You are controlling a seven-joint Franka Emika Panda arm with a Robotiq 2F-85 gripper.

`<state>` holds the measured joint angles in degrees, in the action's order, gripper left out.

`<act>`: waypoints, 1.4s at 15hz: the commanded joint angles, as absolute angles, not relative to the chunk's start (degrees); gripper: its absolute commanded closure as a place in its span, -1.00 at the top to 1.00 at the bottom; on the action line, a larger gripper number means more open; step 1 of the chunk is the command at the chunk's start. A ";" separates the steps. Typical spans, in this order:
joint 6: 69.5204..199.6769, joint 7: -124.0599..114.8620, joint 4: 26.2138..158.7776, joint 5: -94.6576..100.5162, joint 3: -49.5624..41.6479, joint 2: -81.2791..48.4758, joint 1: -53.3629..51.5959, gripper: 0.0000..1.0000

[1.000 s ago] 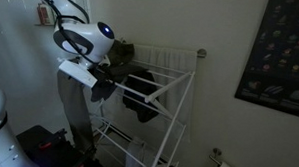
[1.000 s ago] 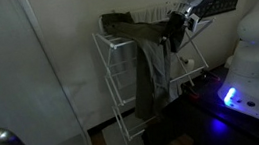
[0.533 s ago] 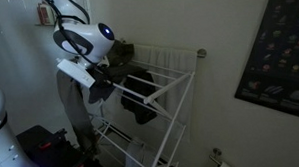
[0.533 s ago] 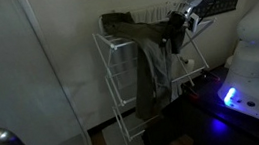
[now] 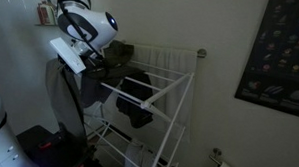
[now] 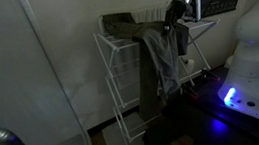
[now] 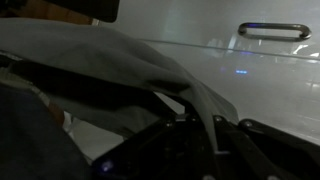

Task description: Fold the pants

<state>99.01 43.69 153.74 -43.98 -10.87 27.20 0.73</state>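
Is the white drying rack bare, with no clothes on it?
No, the pants hang draped over the top of the drying rack in an exterior view.

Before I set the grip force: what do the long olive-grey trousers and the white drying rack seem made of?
The long olive-grey trousers: soft cloth, matte; they hang in limp folds. The white drying rack: probably coated metal wire, smooth; thin, straight bars.
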 commanded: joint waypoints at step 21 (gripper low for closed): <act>107.92 33.42 127.68 -70.02 -10.79 19.15 6.53 -0.98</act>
<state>103.27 30.68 131.81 -65.51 -11.08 23.54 5.58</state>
